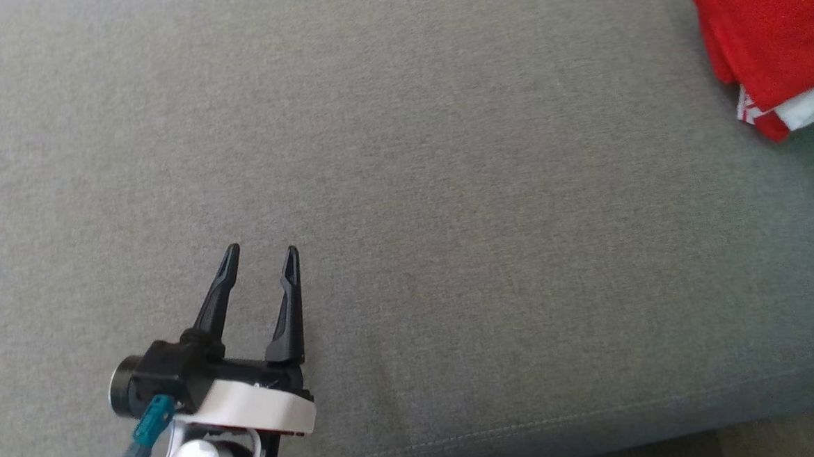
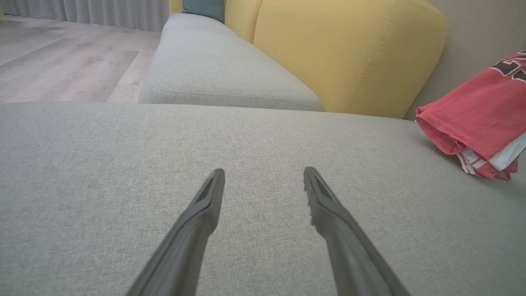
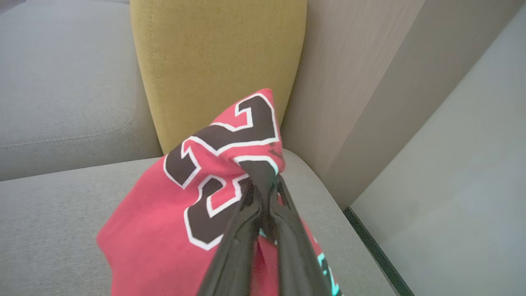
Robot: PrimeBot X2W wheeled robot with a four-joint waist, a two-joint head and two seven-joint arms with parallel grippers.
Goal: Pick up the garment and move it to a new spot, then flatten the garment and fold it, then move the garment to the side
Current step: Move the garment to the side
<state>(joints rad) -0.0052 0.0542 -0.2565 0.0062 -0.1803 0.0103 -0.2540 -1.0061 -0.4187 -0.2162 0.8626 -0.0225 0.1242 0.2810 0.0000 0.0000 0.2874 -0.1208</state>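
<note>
Left gripper (image 1: 262, 250) hovers at the lower left over the grey seat cushion (image 1: 446, 184), fingers spread wide, nothing between them; across to the far right, the red garment (image 1: 780, 35) sits bunched in folded layers, white trim peeking out; right gripper (image 3: 265, 187) is clamped tight on its numbered fabric, the yellow backrest (image 3: 218, 53) just behind.

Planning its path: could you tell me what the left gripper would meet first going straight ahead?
Probably the grey seat cushion beneath the left gripper; depth is unclear. The red shirt lies aside.
</note>
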